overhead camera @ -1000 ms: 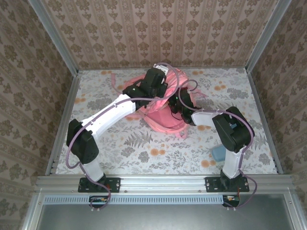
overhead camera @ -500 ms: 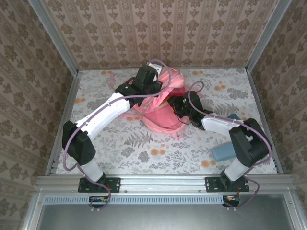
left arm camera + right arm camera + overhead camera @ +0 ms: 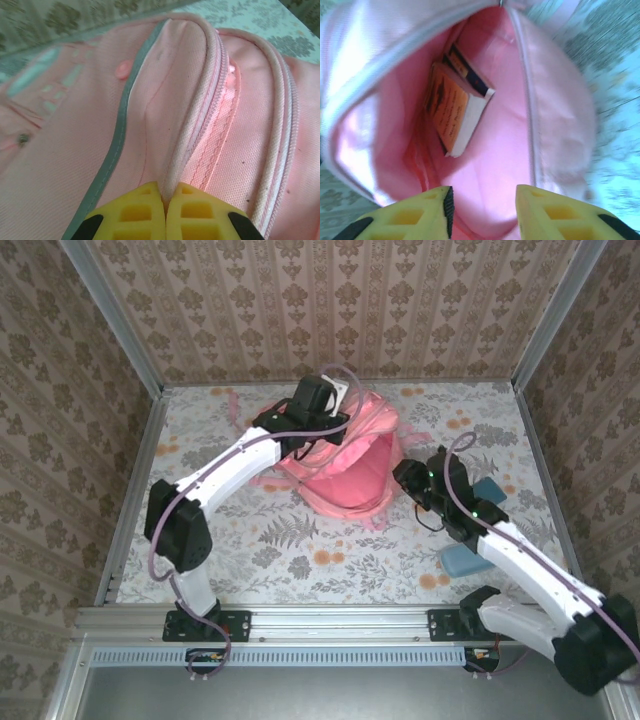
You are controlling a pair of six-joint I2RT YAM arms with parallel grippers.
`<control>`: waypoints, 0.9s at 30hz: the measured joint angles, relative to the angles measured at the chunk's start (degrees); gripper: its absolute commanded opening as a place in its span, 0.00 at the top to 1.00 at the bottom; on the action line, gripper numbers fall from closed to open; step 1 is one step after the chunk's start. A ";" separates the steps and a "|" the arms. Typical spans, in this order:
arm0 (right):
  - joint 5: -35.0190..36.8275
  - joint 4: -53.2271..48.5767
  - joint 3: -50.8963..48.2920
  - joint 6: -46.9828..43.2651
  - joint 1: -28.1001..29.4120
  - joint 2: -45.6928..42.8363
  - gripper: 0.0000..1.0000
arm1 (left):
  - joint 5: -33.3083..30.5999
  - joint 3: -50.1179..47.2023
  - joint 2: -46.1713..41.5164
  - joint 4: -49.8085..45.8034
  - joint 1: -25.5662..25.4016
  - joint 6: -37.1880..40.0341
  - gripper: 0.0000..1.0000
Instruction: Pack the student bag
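Pink student bag [image 3: 345, 465], far-centre desk [image 3: 300, 550]: left tool [image 3: 165, 200] clamps its rim open, two books lie inside, right tool [image 3: 482, 200] gapes empty; blue case [image 3: 465, 561] by right edge awaits packing.

The left gripper [image 3: 165, 212], yellow fingers [image 3: 132, 215] pressed together at the bottom edge, pinches a raised fold of the pink student bag [image 3: 165, 100]; a zipper [image 3: 216, 75] curves along the fold's right side; a grey stripe [image 3: 119, 137] runs up its left; floral table surface [image 3: 250, 17] lies beyond
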 measured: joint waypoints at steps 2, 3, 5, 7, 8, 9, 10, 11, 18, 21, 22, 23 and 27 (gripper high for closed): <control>3.28 -4.35 -0.11 -2.60 0.00 -4.33 0.54 | 2.43 2.82 3.30 -0.33 -0.17 -1.11 0.84; 4.76 -6.27 -0.11 -3.74 0.00 -6.16 0.53 | 3.52 4.28 4.92 -0.31 -0.22 -1.79 0.75; 6.75 -8.98 -0.11 -5.77 0.00 -8.37 0.49 | 5.64 7.34 7.91 -0.22 -0.28 -3.74 0.61; 7.69 -11.10 0.02 -7.54 0.00 -8.85 0.46 | 6.99 9.09 9.40 0.00 -0.26 -5.51 0.48; 7.72 -12.02 0.28 -8.55 0.00 -8.55 0.45 | 7.30 9.20 9.49 0.15 -0.22 -6.51 0.44; 7.67 -13.20 0.87 -9.44 0.00 -7.58 0.45 | 7.58 9.20 9.40 0.20 0.00 -7.56 0.41; 7.58 -14.12 1.77 -10.49 0.02 -6.14 0.44 | 7.72 9.09 9.09 0.39 0.31 -8.72 0.38; 7.37 -14.82 2.69 -11.32 0.04 -4.74 0.44 | 7.85 8.59 8.72 0.74 0.66 -9.88 0.36; 7.08 -17.20 11.85 -16.44 7.67 7.13 0.40 | 8.92 -10.58 -3.37 5.77 9.03 -19.93 0.31; 7.28 -17.05 14.86 -16.65 12.55 12.24 0.39 | 8.81 -19.61 -8.83 7.48 13.81 -23.45 0.30; 7.41 -16.81 16.15 -16.63 14.49 14.71 0.39 | 8.79 -22.58 -10.64 7.87 15.26 -24.48 0.30; 7.52 -16.72 17.38 -16.52 16.00 16.90 0.39 | 8.79 -24.74 -11.85 8.07 16.31 -25.16 0.29; 9.27 -16.85 24.92 -15.23 22.95 29.49 0.40 | 8.22 -34.10 -17.00 8.33 21.24 -27.85 0.23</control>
